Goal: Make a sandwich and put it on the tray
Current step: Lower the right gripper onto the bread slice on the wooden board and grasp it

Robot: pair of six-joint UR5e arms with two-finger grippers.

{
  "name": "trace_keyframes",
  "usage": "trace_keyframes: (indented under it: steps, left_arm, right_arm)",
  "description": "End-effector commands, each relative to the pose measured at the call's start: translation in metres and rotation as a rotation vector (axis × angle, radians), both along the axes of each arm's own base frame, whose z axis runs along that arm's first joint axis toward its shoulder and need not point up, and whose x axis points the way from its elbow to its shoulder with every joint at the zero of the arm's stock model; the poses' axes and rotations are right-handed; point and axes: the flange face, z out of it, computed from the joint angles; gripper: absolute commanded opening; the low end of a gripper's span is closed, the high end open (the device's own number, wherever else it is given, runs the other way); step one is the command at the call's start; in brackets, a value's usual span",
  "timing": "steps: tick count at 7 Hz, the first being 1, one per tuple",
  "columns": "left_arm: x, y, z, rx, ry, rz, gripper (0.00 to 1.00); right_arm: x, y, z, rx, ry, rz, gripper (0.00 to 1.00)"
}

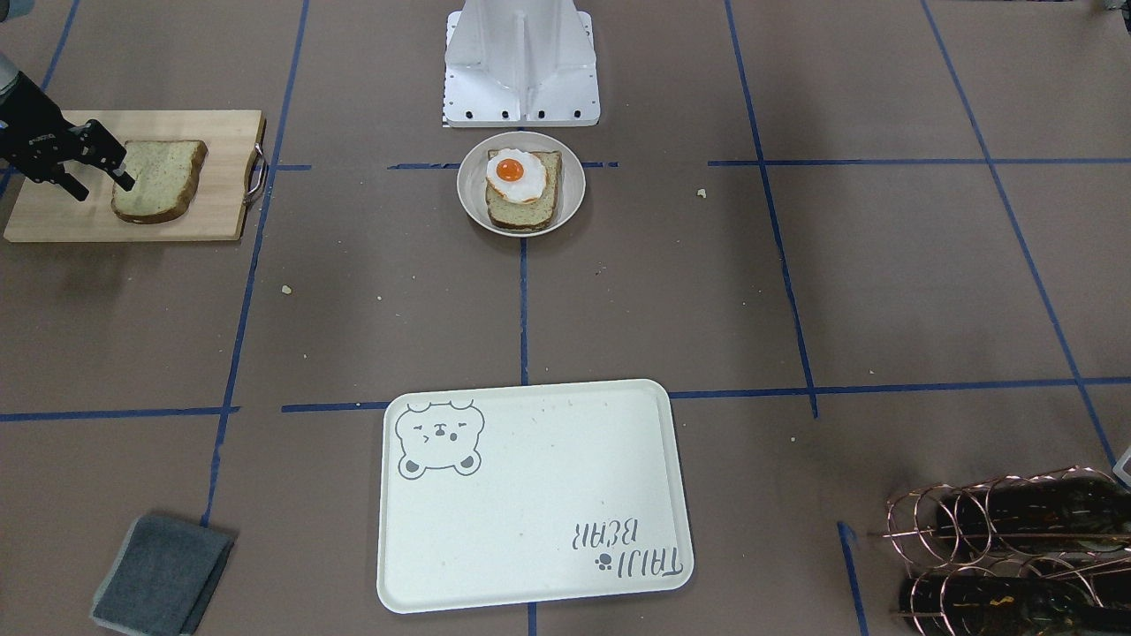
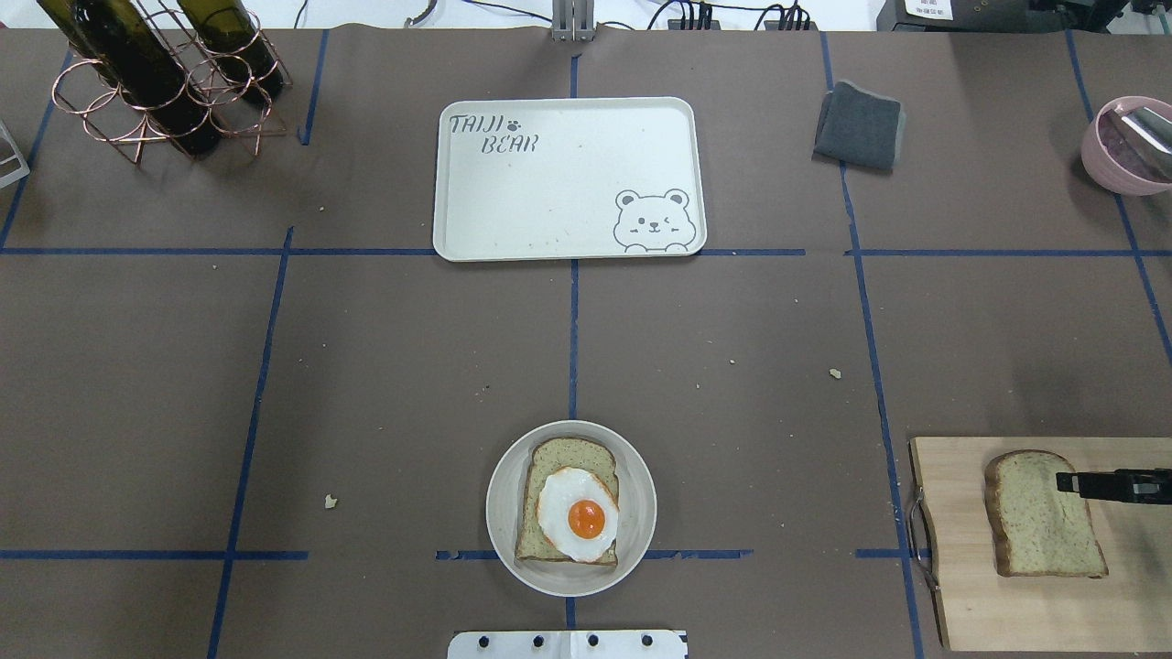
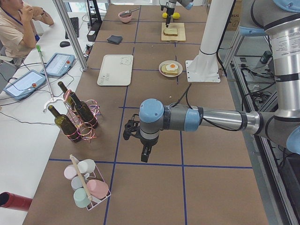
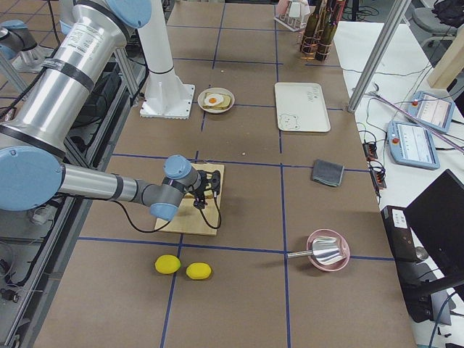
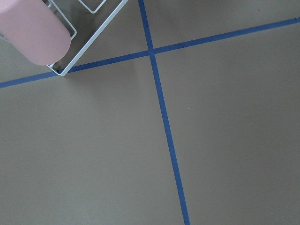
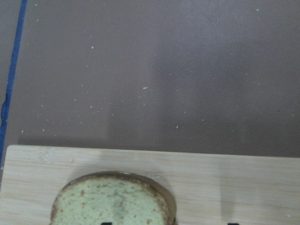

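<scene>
The right gripper [image 1: 104, 185] is being held over the wooden cutting board [image 1: 221, 141] with its fingers spread, one fingertip at the edge of the plain bread slice [image 1: 159, 181] and the other off it, nothing being pinched; the other bread slice [image 1: 523, 212] is being carried by the round plate [image 1: 468, 190] near the robot's base, the fried egg [image 1: 515, 175] lying on top of it. The tray [image 1: 530, 495] is lying well apart from both slices, across the table; the left gripper [image 3: 146, 157] is being held above the table near the bottle rack [image 3: 79, 123], and whether it is spread or pressed together cannot be told.
</scene>
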Motion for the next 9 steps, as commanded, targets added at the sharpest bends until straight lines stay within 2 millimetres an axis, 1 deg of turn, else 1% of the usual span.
trace_keyframes:
  steps: [1,2,4,5,7,8,9]
  left_arm:
    - [0.000,0.000,0.001,-0.001,0.000,0.000,1.00]
    - [0.000,0.000,0.001,-0.001,0.002,0.000,1.00]
    - [0.000,0.001,0.002,-0.004,0.000,0.000,1.00]
    - [0.000,0.001,0.002,-0.005,0.000,-0.001,1.00]
    - [0.000,0.001,0.002,-0.004,0.000,0.000,1.00]
    - [0.000,0.000,0.002,-0.005,0.000,-0.001,1.00]
    - [0.000,0.000,0.002,-0.005,0.000,-0.001,1.00]
  right_arm:
    - [-0.006,0.004,0.000,0.005,-0.003,-0.015,0.72]
    - [-0.008,0.005,0.000,0.005,-0.003,-0.021,0.53]
    - [-0.010,0.008,0.000,0.004,-0.001,-0.034,0.33]
    - [-0.010,0.008,0.000,0.007,-0.001,-0.037,0.00]
    - [-0.008,0.010,-0.008,0.040,-0.006,-0.055,0.00]
    - [-0.001,0.014,-0.031,0.056,-0.035,-0.062,0.00]
    - [-0.002,0.016,-0.069,0.083,-0.099,-0.082,0.00]
